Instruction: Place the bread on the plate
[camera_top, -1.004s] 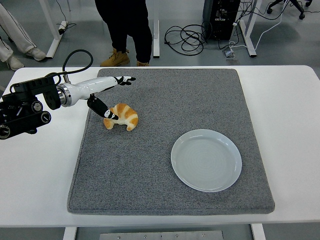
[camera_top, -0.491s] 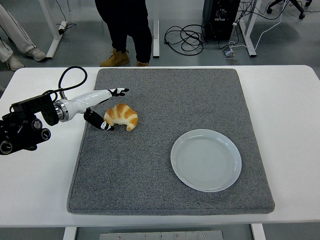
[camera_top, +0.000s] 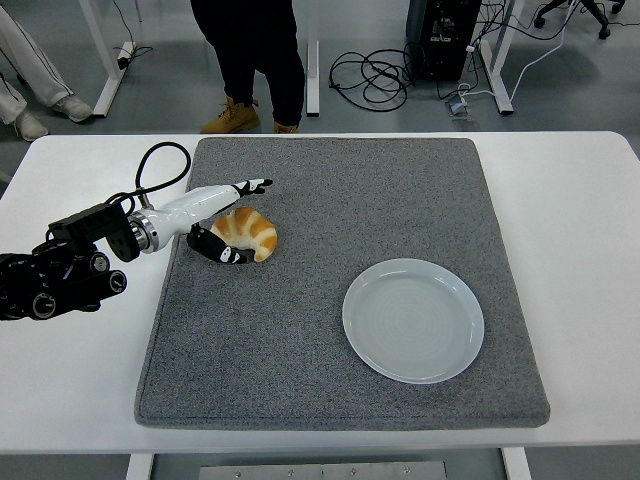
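Head view, my left hand (camera_top: 222, 218) on the grey mat (camera_top: 330, 330), fingers spread around the bread (camera_top: 248, 232), not pinching it, plate (camera_top: 413, 320) well right and nearer.

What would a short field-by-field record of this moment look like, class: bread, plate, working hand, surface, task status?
bread: croissant on the grey mat, left of centre
plate: pale plate, empty, right of and nearer than the croissant
working hand: left hand at the croissant, one finger over its far side, thumb at its near-left end; grip not closed
right hand: out of view
surface: grey mat on white table
task status: bread not yet on plate
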